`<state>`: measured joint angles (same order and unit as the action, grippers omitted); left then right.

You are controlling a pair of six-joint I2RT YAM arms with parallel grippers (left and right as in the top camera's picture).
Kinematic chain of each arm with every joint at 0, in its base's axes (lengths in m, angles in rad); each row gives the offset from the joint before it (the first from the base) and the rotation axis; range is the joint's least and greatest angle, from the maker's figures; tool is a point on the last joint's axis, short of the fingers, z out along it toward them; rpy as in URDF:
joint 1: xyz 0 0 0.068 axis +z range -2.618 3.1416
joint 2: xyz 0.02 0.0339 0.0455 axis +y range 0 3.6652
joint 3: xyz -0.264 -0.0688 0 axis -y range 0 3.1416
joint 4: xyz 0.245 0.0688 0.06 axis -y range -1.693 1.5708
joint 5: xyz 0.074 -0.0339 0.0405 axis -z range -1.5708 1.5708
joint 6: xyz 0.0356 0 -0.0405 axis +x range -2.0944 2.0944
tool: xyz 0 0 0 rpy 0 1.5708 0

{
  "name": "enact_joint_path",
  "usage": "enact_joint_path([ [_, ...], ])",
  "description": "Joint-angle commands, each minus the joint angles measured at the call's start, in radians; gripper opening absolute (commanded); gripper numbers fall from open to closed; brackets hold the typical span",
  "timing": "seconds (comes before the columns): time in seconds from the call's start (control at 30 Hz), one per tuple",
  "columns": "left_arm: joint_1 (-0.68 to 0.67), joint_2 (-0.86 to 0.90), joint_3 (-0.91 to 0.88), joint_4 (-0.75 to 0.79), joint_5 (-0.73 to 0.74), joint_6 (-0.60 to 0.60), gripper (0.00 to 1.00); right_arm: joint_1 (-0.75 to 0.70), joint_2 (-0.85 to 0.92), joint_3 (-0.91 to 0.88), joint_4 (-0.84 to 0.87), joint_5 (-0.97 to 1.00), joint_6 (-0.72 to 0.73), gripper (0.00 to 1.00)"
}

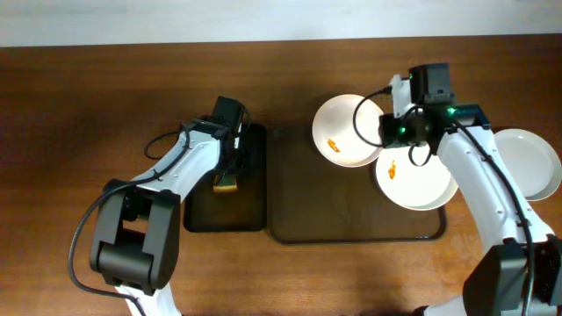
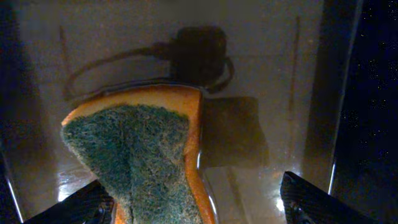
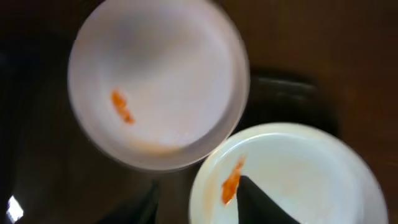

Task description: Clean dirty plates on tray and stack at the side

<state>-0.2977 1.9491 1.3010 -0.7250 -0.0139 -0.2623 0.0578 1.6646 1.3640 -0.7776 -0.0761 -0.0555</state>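
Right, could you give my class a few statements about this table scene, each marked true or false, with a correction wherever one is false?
1. Two plates lie on the brown tray. True.
2. The third plate sits on the black tray. False: it lies on the table, to the right of the brown tray.
3. Each plate on the brown tray shows an orange smear. True.
4. The sponge rests on a plate. False: it is on the black tray, between the fingers of the left gripper.
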Motion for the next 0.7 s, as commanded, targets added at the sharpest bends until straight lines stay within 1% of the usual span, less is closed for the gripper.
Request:
enact_joint_path([
  [0.0, 0.006, 0.011, -0.001, -0.001, 0.011, 0.001, 0.82, -0.028, 0.107, 0.016, 0.129, 0.031, -0.087, 0.41],
  [0.1, 0.006, 0.011, -0.001, -0.002, 0.011, 0.001, 0.82, -0.027, 0.223, 0.016, 0.28, 0.065, -0.094, 0.4],
  [0.13, 0.006, 0.011, -0.001, -0.002, 0.011, 0.001, 0.86, -0.027, 0.264, 0.016, 0.335, 0.066, -0.094, 0.4],
  [0.2, 0.006, 0.011, -0.001, -0.002, 0.011, 0.001, 0.87, -0.027, 0.32, 0.016, 0.39, 0.066, -0.094, 0.4],
  [0.3, 0.006, 0.011, -0.001, -0.002, 0.011, 0.001, 0.87, -0.028, 0.367, 0.016, 0.408, 0.08, -0.094, 0.36],
  [0.33, 0.006, 0.011, -0.001, -0.002, 0.011, 0.001, 0.87, -0.027, 0.377, 0.016, 0.409, 0.082, -0.094, 0.3],
  [0.4, 0.006, 0.011, -0.001, -0.002, 0.011, 0.001, 0.88, -0.027, 0.389, 0.016, 0.404, 0.08, -0.093, 0.22],
  [0.43, 0.006, 0.011, -0.001, -0.002, 0.011, 0.001, 0.88, -0.027, 0.389, 0.016, 0.404, 0.073, -0.085, 0.08],
  [0.47, 0.006, 0.011, -0.001, -0.002, 0.011, 0.001, 0.88, -0.027, 0.387, 0.016, 0.404, 0.044, -0.082, 0.04],
  [0.5, 0.006, 0.011, -0.001, -0.001, 0.011, 0.001, 0.89, -0.027, 0.377, 0.017, 0.4, -0.017, -0.081, 0.04],
  [0.53, 0.006, 0.011, -0.001, -0.001, 0.01, 0.001, 0.89, -0.027, 0.359, 0.017, 0.388, -0.056, -0.042, 0.04],
  [0.6, 0.006, 0.011, -0.001, -0.001, 0.01, 0.001, 0.9, -0.027, 0.313, 0.017, 0.352, -0.082, 0.079, 0.04],
  [0.67, 0.006, 0.011, -0.001, -0.001, 0.01, 0.001, 0.91, -0.026, 0.22, 0.017, 0.203, -0.134, 0.22, 0.04],
])
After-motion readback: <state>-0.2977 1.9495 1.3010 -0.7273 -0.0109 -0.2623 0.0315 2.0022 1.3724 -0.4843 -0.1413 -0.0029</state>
